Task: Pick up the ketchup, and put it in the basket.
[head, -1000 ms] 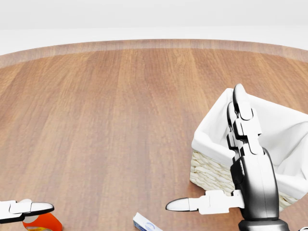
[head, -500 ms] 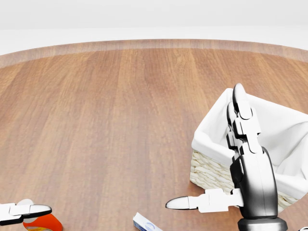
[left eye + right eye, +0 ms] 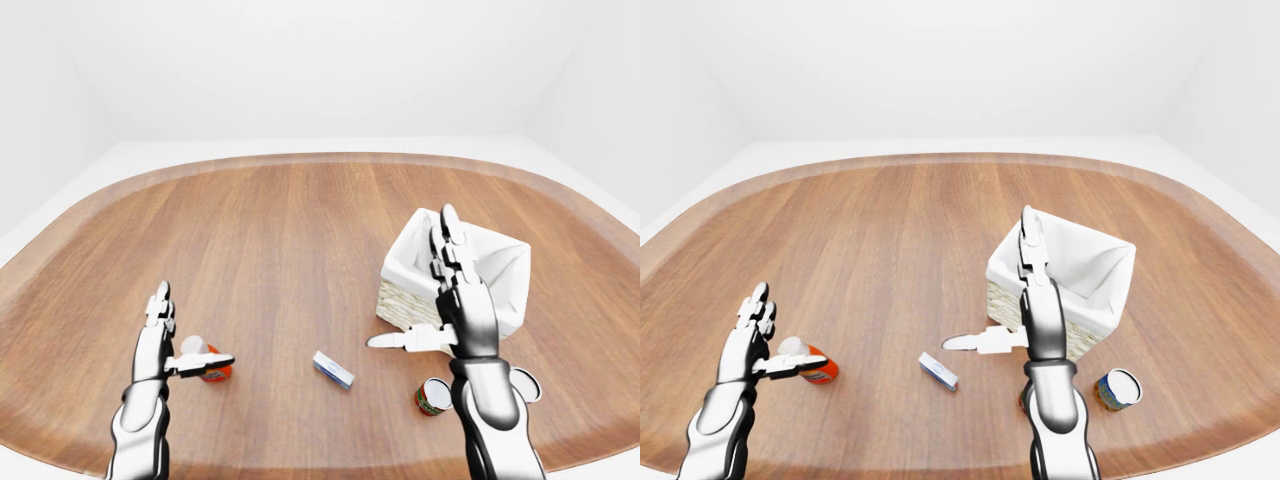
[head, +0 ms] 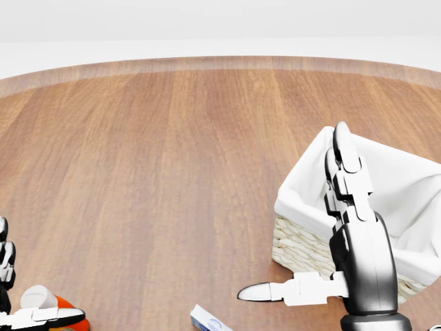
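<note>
The ketchup (image 3: 208, 364), a red bottle with a white cap, lies on the wooden table (image 3: 280, 240) at the lower left of the left-eye view. My left hand (image 3: 178, 338) is open right beside it: fingers upright on the bottle's left, thumb stretched across its top, not closed round it. The white-lined wicker basket (image 3: 402, 303) stands at the right. My right hand (image 3: 432, 305) is held open and upright in front of the basket's left wall, thumb pointing left, holding nothing. In the head view only the ketchup's cap and shoulder (image 4: 63, 304) show at the bottom left corner.
A small white and blue box (image 3: 333, 369) lies between the two hands. A red and green can (image 3: 431, 398) stands by my right forearm, and a blue-labelled can (image 3: 1118, 388) stands upright to the right. The table's rounded edge runs close below the hands.
In the head view my left hand has shifted down and right: its thumb now sits lower across the ketchup, its fingers show at the left edge, and the white cap is uncovered. The right hand is still.
</note>
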